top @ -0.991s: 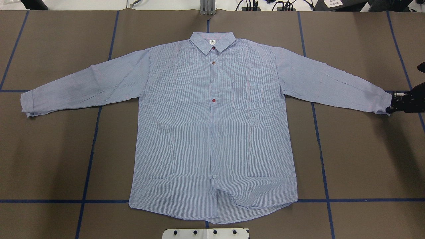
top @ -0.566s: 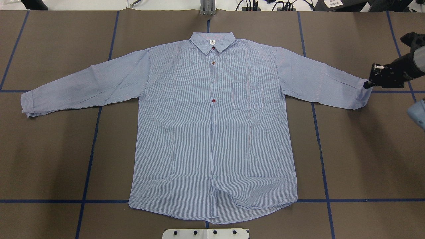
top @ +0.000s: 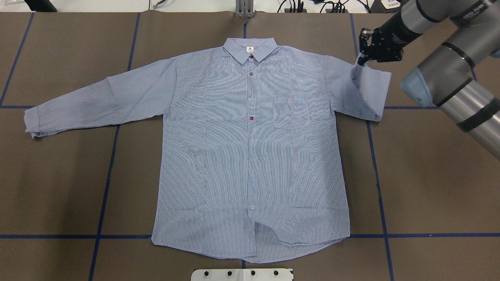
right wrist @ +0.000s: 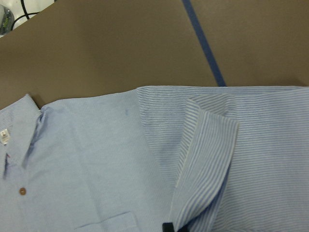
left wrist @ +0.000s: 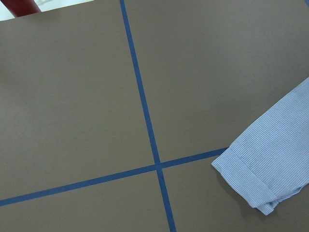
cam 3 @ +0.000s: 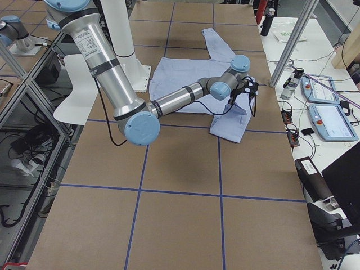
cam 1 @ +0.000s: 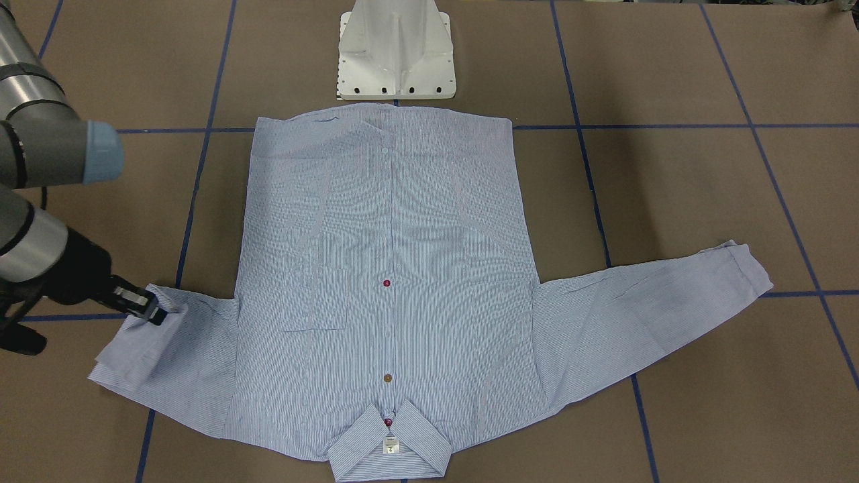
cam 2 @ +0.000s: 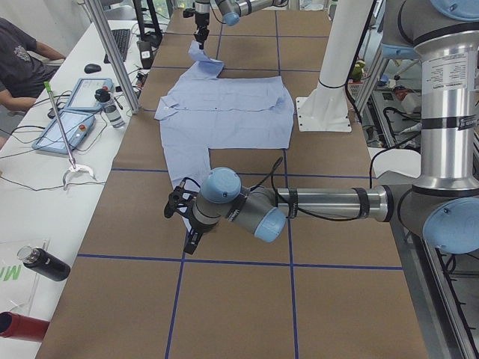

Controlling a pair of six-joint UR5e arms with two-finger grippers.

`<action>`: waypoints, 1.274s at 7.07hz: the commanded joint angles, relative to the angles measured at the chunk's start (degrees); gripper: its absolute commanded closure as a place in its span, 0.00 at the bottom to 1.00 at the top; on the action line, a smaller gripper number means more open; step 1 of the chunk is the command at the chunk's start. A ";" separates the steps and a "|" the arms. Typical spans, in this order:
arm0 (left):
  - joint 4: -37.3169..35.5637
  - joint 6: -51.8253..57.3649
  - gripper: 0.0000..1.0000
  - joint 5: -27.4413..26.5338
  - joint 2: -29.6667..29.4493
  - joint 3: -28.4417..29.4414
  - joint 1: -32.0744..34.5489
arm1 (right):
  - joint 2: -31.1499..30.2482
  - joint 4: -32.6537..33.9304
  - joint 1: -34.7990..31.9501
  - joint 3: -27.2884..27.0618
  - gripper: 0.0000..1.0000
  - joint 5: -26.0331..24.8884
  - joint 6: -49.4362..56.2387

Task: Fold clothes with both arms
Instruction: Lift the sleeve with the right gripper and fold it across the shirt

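Note:
The light blue striped shirt lies flat and face up, collar at the far edge. My right gripper is shut on the cuff of the sleeve on my right and holds it above the shoulder, so that sleeve is doubled back on itself. It also shows in the front view. In the right wrist view the cuff hangs from the fingertips. The other sleeve lies stretched out flat. My left gripper hovers low beyond that sleeve's cuff; it is open.
The white pedestal base stands at the shirt's hem. Blue tape lines grid the brown table. An operators' bench with tablets and bottles runs along the far edge, with a person seated there.
My right gripper has lifted the cuff and carried it inward and toward the far edge, from the table's right side to above the shoulder. The sleeve has folded over. The other sleeve has not moved.

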State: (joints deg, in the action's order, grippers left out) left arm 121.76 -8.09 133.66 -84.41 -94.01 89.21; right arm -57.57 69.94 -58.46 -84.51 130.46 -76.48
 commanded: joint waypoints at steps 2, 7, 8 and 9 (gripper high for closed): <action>2.25 -0.17 0.00 0.03 0.12 0.14 0.00 | 12.96 0.90 13.87 2.31 1.00 -13.61 -14.03; 2.25 -0.17 0.00 0.11 -0.05 0.14 -0.09 | 30.12 -1.02 19.78 19.62 1.00 -24.54 -17.48; 2.25 -0.08 0.00 0.11 -0.05 0.14 -0.09 | 30.32 -2.42 19.88 20.34 1.00 -24.99 -19.22; 2.25 -0.17 0.00 0.20 -0.06 0.05 -0.09 | 30.32 -3.57 20.23 20.70 1.00 -25.95 -19.93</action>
State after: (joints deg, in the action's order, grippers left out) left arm 124.01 -8.22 133.79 -84.44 -93.89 89.13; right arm -27.62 67.78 -38.64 -64.67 105.60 -95.32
